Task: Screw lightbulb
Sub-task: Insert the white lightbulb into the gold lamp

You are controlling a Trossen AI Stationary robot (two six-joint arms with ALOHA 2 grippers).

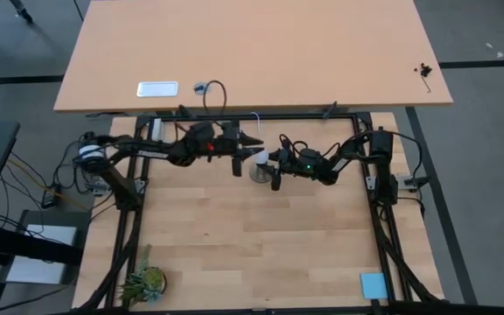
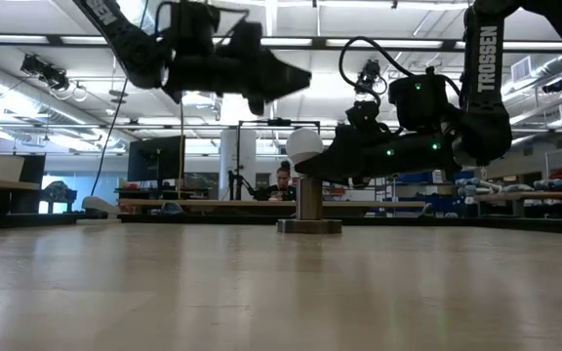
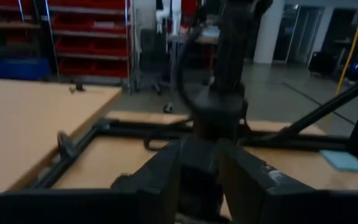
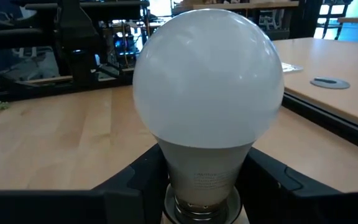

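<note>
The bulb (image 4: 208,87) stands upright on the socket (image 2: 308,207), near the far edge of the worktop (image 1: 261,254) at its middle. The right gripper (image 4: 204,171) reaches in level from the right, and its jaws close narrowly on the bulb's lower neck, one dark finger (image 4: 135,177) on each side, just above the metal thread. Holding low on the neck, rather than on the round globe, probably gives a firmer grip and keeps the bulb's axis in line with the socket as it turns. In the low view the bulb's white dome (image 2: 304,144) shows just above the right gripper (image 2: 335,161), with the socket's grey post and flat base directly below, so the thread seems to be at or in the socket mouth; how far it is screwed in cannot be told.

The left gripper (image 2: 286,78) hangs higher and to the left, above the bulb and apart from it, holding nothing; I cannot tell whether its jaws are wide or narrow. It is on the move, not waiting.

Elsewhere, a small green plant (image 1: 143,283) sits at the near left corner and a blue pad (image 1: 373,284) at the near right. A person (image 2: 283,182) sits far off in the room behind.
</note>
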